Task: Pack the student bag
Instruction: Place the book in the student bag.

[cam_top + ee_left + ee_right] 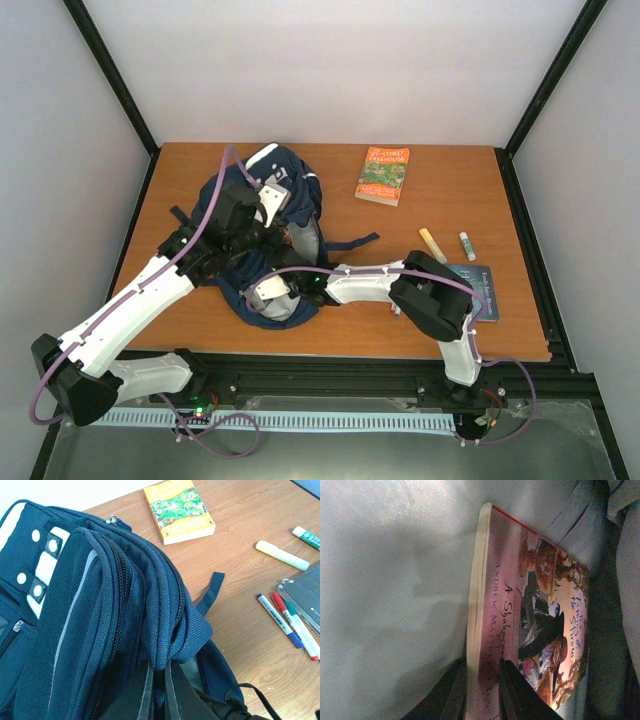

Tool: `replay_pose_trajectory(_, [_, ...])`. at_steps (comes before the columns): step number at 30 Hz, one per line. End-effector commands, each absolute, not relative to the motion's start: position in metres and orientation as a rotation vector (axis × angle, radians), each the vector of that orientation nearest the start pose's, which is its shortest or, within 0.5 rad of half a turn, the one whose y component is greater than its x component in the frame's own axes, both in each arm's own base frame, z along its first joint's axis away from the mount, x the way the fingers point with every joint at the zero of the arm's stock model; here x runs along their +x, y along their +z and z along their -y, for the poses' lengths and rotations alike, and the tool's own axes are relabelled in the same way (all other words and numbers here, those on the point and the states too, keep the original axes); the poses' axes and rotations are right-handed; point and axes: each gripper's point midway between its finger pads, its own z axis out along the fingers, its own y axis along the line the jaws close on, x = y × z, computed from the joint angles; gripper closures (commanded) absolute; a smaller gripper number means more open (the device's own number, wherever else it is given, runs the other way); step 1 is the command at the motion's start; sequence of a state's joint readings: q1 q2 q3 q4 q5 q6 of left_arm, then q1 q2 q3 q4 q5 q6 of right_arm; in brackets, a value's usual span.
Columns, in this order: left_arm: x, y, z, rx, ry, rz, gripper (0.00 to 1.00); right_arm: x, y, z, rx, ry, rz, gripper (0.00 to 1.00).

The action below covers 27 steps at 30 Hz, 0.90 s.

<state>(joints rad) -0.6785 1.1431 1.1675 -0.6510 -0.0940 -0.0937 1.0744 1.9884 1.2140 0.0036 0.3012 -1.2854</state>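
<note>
The student bag is navy blue and lies at the table's centre left. In the left wrist view, my left gripper is shut on a fold of the bag's zippered edge and holds it up. My right arm reaches into the bag's opening in the top view. In the right wrist view, my right gripper is part open at the spine end of a pink Shakespeare storybook. The book is inside the bag, against its grey lining.
An orange and green book lies at the back right of the bag. A yellow highlighter, a glue stick and a dark notebook lie to the right. A blue pen and a red pen lie beside the notebook.
</note>
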Motion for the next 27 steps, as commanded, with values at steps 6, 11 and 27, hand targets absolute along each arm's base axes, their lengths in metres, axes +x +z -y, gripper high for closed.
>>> replay_pose_trajectory(6, [0.285, 0.323, 0.227, 0.569, -0.471, -1.981, 0.99, 0.337, 0.081, -0.439, -1.957, -0.564, -0.941, 0.81])
replay_pose_trajectory(11, [0.288, 0.319, 0.226, 0.564, -0.451, -1.997, 0.99, 0.347, 0.085, -0.438, -1.937, -0.623, -0.895, 0.72])
replay_pose_trajectory(27, [0.297, 0.309, 0.222, 0.541, -0.392, -2.034, 0.99, 0.296, 0.088, -0.409, -2.038, -0.406, -1.063, 0.62])
